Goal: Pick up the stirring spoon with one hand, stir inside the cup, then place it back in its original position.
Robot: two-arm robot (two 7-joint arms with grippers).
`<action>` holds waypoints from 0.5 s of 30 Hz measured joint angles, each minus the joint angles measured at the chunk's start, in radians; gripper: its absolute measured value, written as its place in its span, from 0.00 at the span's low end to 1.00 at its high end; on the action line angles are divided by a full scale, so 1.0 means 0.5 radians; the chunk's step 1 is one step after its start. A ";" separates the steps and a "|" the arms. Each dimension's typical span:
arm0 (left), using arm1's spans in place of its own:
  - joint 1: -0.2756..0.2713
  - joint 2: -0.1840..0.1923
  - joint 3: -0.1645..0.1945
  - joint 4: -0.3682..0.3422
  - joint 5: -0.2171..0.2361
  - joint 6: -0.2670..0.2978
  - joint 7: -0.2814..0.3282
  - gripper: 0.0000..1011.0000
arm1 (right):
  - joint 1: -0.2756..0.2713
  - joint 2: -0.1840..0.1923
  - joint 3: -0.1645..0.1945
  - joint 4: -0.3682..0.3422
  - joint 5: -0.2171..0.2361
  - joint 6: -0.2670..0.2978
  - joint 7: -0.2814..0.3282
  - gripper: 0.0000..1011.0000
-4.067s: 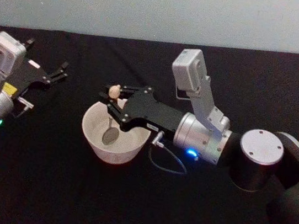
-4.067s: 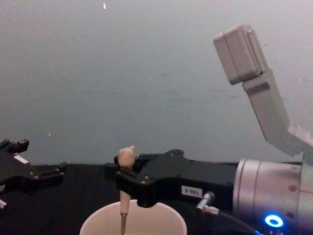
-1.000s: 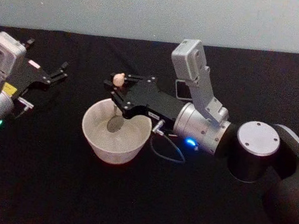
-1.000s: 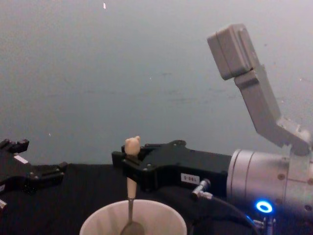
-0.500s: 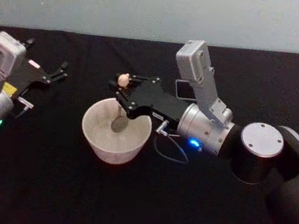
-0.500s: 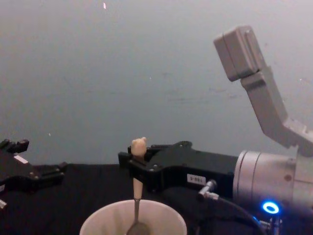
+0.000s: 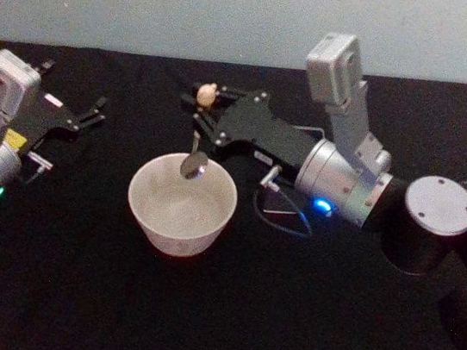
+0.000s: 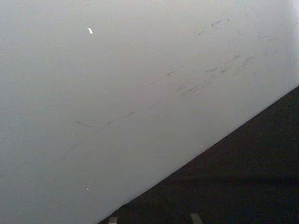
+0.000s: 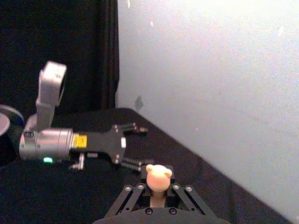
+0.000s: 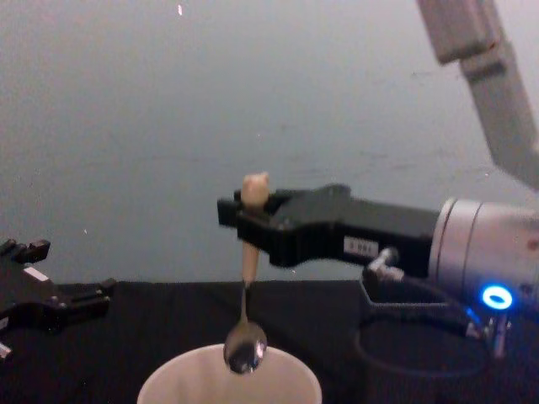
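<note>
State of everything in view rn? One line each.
stirring spoon: held upright by its handle, bowl hanging at about rim height over the cup's far side.
cup: upright on the black table, untouched by either pincer.
right pincer: shut on the spoon handle just under the bear knob.
left pincer: open, parked at the table's left, holding nothing.
right arm's light: lit blue.
</note>
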 joint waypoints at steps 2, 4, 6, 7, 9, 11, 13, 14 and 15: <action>0.000 0.000 0.000 0.000 0.000 0.000 0.000 0.99 | -0.002 0.008 0.010 -0.027 0.009 -0.005 0.000 0.16; 0.000 0.000 0.000 0.000 0.000 0.000 0.000 0.99 | -0.004 0.016 0.020 -0.056 0.018 -0.012 -0.001 0.16; 0.000 0.000 0.000 0.000 0.000 0.000 0.000 0.99 | -0.007 0.026 0.029 -0.091 0.027 -0.019 -0.007 0.16; 0.000 0.000 0.000 0.000 0.000 0.000 0.000 0.99 | -0.009 0.032 0.034 -0.111 0.030 -0.024 -0.011 0.16; 0.000 0.000 0.000 0.000 0.000 0.000 0.000 0.99 | -0.013 0.042 0.043 -0.141 0.033 -0.031 -0.023 0.16; 0.000 0.000 0.000 0.000 0.000 0.000 0.000 0.99 | -0.016 0.048 0.050 -0.157 0.032 -0.035 -0.031 0.16; 0.000 0.000 0.000 0.000 0.000 0.000 0.000 0.99 | -0.018 0.055 0.059 -0.174 0.030 -0.040 -0.045 0.16; 0.000 0.000 0.000 0.000 0.000 0.000 0.000 0.99 | -0.021 0.061 0.069 -0.190 0.025 -0.043 -0.061 0.16; 0.000 0.000 0.000 0.000 0.000 0.000 0.000 0.99 | -0.022 0.065 0.075 -0.198 0.020 -0.044 -0.070 0.16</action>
